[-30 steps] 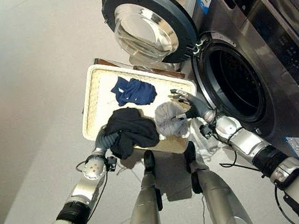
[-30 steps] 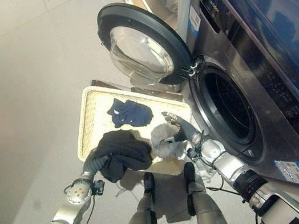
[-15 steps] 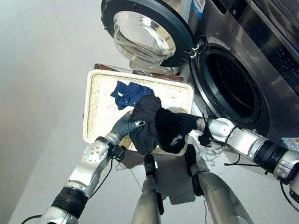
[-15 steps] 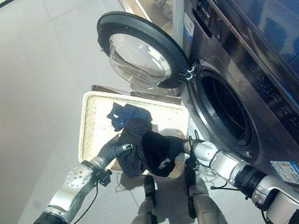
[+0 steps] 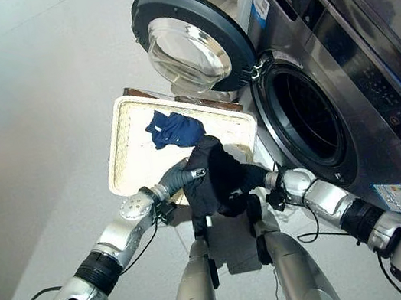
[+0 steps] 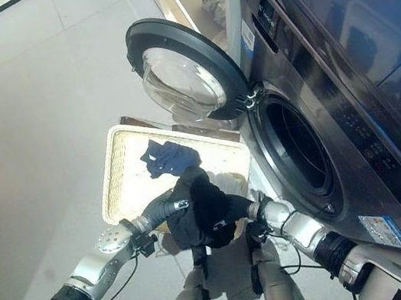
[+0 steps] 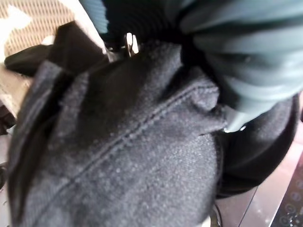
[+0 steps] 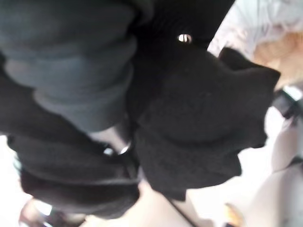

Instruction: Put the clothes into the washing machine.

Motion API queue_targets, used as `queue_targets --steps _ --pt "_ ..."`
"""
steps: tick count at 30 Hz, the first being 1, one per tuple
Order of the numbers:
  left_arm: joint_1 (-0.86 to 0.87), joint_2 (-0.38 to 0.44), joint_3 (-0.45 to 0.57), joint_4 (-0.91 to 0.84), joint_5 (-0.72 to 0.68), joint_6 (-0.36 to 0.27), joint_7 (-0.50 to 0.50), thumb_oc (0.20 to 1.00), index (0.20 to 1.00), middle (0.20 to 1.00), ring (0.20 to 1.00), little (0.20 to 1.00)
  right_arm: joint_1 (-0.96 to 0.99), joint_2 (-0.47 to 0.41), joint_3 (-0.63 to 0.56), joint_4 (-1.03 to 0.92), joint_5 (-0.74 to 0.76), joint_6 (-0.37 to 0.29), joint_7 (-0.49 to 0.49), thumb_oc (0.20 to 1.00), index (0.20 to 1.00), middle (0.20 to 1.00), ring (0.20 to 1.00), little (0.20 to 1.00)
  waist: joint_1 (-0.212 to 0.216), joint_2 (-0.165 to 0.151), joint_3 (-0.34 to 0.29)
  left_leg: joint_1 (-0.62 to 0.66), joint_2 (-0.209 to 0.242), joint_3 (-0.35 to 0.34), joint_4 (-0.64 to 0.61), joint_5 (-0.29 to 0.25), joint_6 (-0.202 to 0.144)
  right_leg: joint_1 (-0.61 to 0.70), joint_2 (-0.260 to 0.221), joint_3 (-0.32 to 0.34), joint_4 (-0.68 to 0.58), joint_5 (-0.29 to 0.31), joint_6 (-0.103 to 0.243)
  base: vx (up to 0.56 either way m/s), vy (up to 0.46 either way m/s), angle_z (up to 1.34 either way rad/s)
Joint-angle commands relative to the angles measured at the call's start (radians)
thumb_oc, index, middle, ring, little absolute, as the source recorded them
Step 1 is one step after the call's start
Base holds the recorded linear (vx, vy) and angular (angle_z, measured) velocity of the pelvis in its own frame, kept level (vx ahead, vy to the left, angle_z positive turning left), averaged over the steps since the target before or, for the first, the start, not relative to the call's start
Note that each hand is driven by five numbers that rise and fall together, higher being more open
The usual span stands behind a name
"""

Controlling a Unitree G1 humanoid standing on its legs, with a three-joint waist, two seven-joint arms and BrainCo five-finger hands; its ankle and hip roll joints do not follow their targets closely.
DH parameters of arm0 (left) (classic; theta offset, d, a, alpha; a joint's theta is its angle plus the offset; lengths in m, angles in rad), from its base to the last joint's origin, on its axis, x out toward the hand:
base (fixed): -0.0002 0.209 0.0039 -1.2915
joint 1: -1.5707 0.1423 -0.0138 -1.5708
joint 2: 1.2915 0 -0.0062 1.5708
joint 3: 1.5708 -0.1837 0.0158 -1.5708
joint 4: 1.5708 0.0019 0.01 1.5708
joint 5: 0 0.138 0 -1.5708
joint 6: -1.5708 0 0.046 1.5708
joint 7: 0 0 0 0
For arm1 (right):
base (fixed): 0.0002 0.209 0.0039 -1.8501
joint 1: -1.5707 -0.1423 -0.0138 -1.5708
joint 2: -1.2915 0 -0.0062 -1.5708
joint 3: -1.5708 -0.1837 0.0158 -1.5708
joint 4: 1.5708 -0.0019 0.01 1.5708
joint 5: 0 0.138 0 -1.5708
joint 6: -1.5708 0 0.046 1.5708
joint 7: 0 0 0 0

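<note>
A black garment (image 5: 214,176) hangs bunched between my two hands, above the near right corner of the cream woven basket (image 5: 122,136). My left hand (image 5: 177,178) reaches into the cloth from the left and my right hand (image 5: 257,179) from the right; both show against the black cloth (image 7: 118,142). A blue garment (image 5: 173,129) lies in the basket's far half. To the right, the washing machine's drum opening (image 5: 306,122) gapes dark, with its round glass door (image 5: 188,42) swung wide open above the basket.
The basket stands raised above the pale floor, right against the machine's front (image 5: 383,125). A brown board (image 5: 199,100) shows under the basket's far edge. Open floor (image 5: 23,111) stretches to the left.
The left hand carried the black garment right, over the grey one at the right hand. Both hands then met in the bundle. The camera has shifted slightly.
</note>
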Motion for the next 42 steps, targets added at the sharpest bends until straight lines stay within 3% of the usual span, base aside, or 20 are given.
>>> queue_targets --steps 1,6,12,16,22,25,27,28,30,33,35,36,37,38,39,40,41,42 --pt "0.002 -0.076 0.024 -0.016 0.027 -0.057 0.087 1.000 1.000 1.000 1.000 1.000 0.005 0.072 -0.009 -0.046 0.127 0.006 -0.024 0.200 0.200 0.200 0.200 0.200 -0.024 -0.025 -0.020 -0.023 -0.068 0.054 0.080 -0.080 0.004 0.054 0.000 -0.006 -0.080 -0.003 0.097 0.01 0.013 -0.09" --pt "0.019 -0.091 0.036 0.056 0.165 -0.038 0.316 1.000 1.000 1.000 1.000 1.000 0.038 0.097 -0.043 0.029 0.201 0.050 -0.042 0.200 0.200 0.200 0.200 0.200 -0.022 -0.015 -0.020 -0.062 -0.079 0.041 0.086 -0.070 0.006 0.009 -0.004 0.000 -0.059 -0.004 0.094 0.02 0.014 -0.14" --pt "0.018 -0.108 0.080 0.199 0.265 -0.042 0.765 1.000 1.000 1.000 1.000 1.000 0.028 0.119 -0.087 0.151 0.311 0.070 -0.060 0.200 0.200 0.200 0.200 0.200 -0.001 0.001 -0.020 -0.134 -0.086 0.010 0.104 -0.052 0.010 -0.066 -0.008 0.008 0.011 -0.031 0.086 0.04 -0.070 -0.05" --pt "0.033 -0.152 0.131 0.300 0.280 -0.073 0.898 1.000 1.000 1.000 1.000 1.000 0.006 0.139 -0.158 0.245 0.447 0.030 -0.078 0.200 0.200 0.200 0.200 0.200 0.013 0.019 -0.020 -0.182 -0.088 -0.002 0.126 -0.047 0.009 -0.115 -0.011 0.004 0.059 -0.047 0.081 0.06 -0.105 0.06" --pt "0.030 -0.206 0.208 0.421 0.250 -0.081 0.883 1.000 1.000 1.000 1.000 1.000 -0.094 0.137 -0.327 0.368 0.635 -0.034 -0.154 0.200 0.200 0.200 0.200 0.200 0.018 0.058 -0.020 -0.230 -0.079 0.016 0.147 -0.046 0.005 -0.181 -0.011 -0.004 0.125 -0.071 0.076 0.11 -0.050 0.07" --pt "0.026 -0.226 0.224 0.481 0.239 -0.069 0.866 1.000 1.000 1.000 1.000 1.000 -0.156 0.119 -0.432 0.408 0.779 -0.102 -0.216 0.200 0.200 0.200 0.200 0.200 0.014 0.082 -0.020 -0.241 -0.072 0.034 0.150 -0.049 0.003 -0.207 -0.005 0.001 0.168 -0.101 0.072 0.12 0.002 0.07" --pt "0.026 -0.242 0.232 0.524 0.227 -0.074 0.856 1.000 1.000 1.000 1.000 1.000 -0.235 0.082 -0.534 0.414 0.889 -0.175 -0.297 0.200 0.200 0.200 0.200 0.200 0.009 0.101 -0.020 -0.264 -0.066 0.044 0.162 -0.045 0.001 -0.234 0.004 0.008 0.191 -0.107 0.066 0.12 0.038 0.00" --pt "0.040 -0.253 0.229 0.534 0.217 -0.073 0.854 1.000 1.000 1.000 1.000 1.000 -0.262 0.068 -0.572 0.404 0.947 -0.244 -0.335 0.200 0.200 0.200 0.200 0.200 0.004 0.106 -0.020 -0.263 -0.066 0.048 0.173 -0.058 0.000 -0.237 0.002 0.012 0.212 -0.127 0.064 0.11 0.055 -0.06" --pt "0.049 -0.264 0.226 0.541 0.212 -0.082 0.852 1.000 1.000 1.000 1.000 1.000 -0.301 0.047 -0.614 0.386 0.986 -0.282 -0.371 0.200 0.200 0.200 0.200 0.200 0.002 0.114 -0.020 -0.278 -0.064 0.050 0.177 -0.052 0.001 -0.252 0.008 0.017 0.212 -0.118 0.061 0.08 0.036 -0.10" --pt "0.071 -0.275 0.202 0.562 0.201 -0.114 0.839 1.000 1.000 1.000 1.000 1.000 -0.392 -0.033 -0.708 0.369 1.143 -0.509 -0.418 0.200 0.200 0.200 0.200 0.200 -0.003 0.115 -0.020 -0.295 -0.066 0.052 0.200 -0.073 0.007 -0.269 0.012 0.028 0.234 -0.138 0.057 0.09 -0.033 -0.13" --pt "0.075 -0.271 0.200 0.558 0.204 -0.123 0.836 1.000 1.000 1.000 1.000 1.000 -0.426 -0.071 -0.734 0.354 1.205 -0.595 -0.424 0.200 0.200 0.200 0.200 0.200 -0.001 0.113 -0.020 -0.312 -0.064 0.053 0.203 -0.067 0.009 -0.282 0.015 0.027 0.230 -0.125 0.056 0.03 -0.072 -0.09" --pt "0.088 -0.259 0.195 0.548 0.210 -0.133 0.827 1.000 1.000 1.000 1.000 1.000 -0.456 -0.119 -0.784 0.316 1.273 -0.843 -0.441 0.200 0.200 0.200 0.200 0.200 0.001 0.107 -0.020 -0.323 -0.064 0.052 0.210 -0.079 0.013 -0.289 0.016 0.027 0.233 -0.132 0.057 0.02 -0.099 -0.02" --pt "0.094 -0.249 0.189 0.536 0.205 -0.134 0.827 1.000 1.000 1.000 1.000 1.000 -0.464 -0.142 -0.812 0.286 1.267 -0.982 -0.486 0.200 0.200 0.200 0.200 0.200 0.000 0.104 -0.020 -0.330 -0.065 0.049 0.213 -0.083 0.017 -0.296 0.020 0.029 0.237 -0.134 0.057 0.04 -0.116 0.00" --pt "0.098 -0.242 0.184 0.526 0.202 -0.131 0.829 1.000 1.000 1.000 1.000 1.000 -0.468 -0.161 -0.833 0.284 1.234 -1.075 -0.536 0.200 0.200 0.200 0.200 0.200 -0.002 0.103 -0.020 -0.334 -0.066 0.046 0.215 -0.085 0.019 -0.299 0.023 0.031 0.240 -0.134 0.058 0.01 -0.109 0.00" --pt "0.093 -0.223 0.170 0.499 0.195 -0.112 0.838 1.000 1.000 1.000 1.000 1.000 -0.488 -0.217 -0.864 0.320 1.078 -1.257 -0.720 0.325 0.325 0.325 0.325 0.325 -0.003 0.099 -0.020 -0.351 -0.070 0.041 0.222 -0.087 0.025 -0.314 0.032 0.032 0.247 -0.130 0.058 -0.02 -0.089 0.01" --pt "0.088 -0.214 0.166 0.488 0.189 -0.103 0.841 1.000 1.000 1.000 1.000 1.000 -0.499 -0.243 -0.866 0.333 1.031 -1.279 -0.786 0.464 0.464 0.464 0.464 0.464 -0.002 0.098 -0.020 -0.363 -0.070 0.040 0.226 -0.077 0.026 -0.324 0.032 0.030 0.245 -0.116 0.057 -0.01 -0.078 0.02" --pt "0.080 -0.190 0.153 0.452 0.167 -0.076 0.844 1.000 1.000 1.000 1.000 1.000 -0.540 -0.334 -0.853 0.378 0.838 -1.296 -1.044 1.000 1.000 1.000 1.000 1.000 -0.001 0.102 -0.020 -0.385 -0.078 0.037 0.246 -0.078 0.027 -0.346 0.029 0.029 0.259 -0.111 0.055 0.00 -0.001 0.06" --pt "0.080 -0.184 0.150 0.445 0.159 -0.072 0.843 1.000 1.000 1.000 1.000 1.000 -0.569 -0.383 -0.842 0.373 0.666 -1.245 -1.241 1.000 1.000 1.000 1.000 1.000 -0.002 0.108 -0.020 -0.393 -0.080 0.036 0.254 -0.079 0.027 -0.356 0.026 0.029 0.267 -0.113 0.055 0.04 0.035 0.07"
